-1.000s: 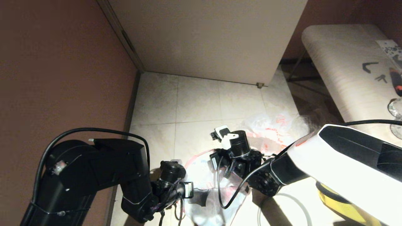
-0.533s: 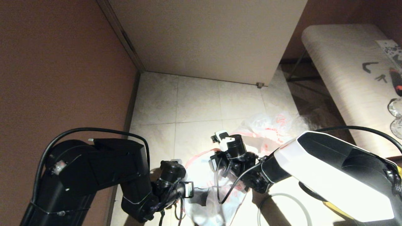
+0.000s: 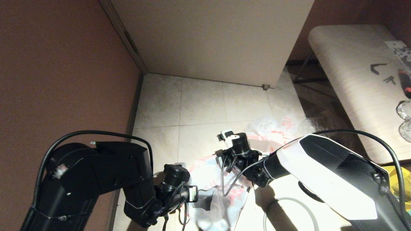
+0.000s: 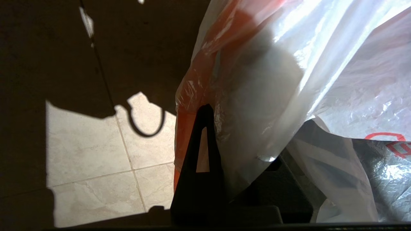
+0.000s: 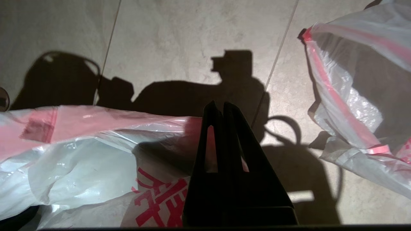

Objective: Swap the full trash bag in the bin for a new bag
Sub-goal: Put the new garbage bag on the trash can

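The new bag, limp white plastic with red edging and red print, hangs stretched between my two grippers low in the head view. My left gripper is shut on one side of its rim, and the film drapes over one finger. My right gripper is shut on the opposite pink rim of the new bag. The full trash bag lies on the floor tiles just beyond the right gripper. The bin is hidden.
A brown wall runs along the left and a pale cabinet panel stands at the back. A white bench is on the right. A yellow bag and a white hose loop lie beside the right arm.
The right arm has swung in and its gripper has come down a little with the bag's rim. The yellow bag shows more. The left arm has stayed still.
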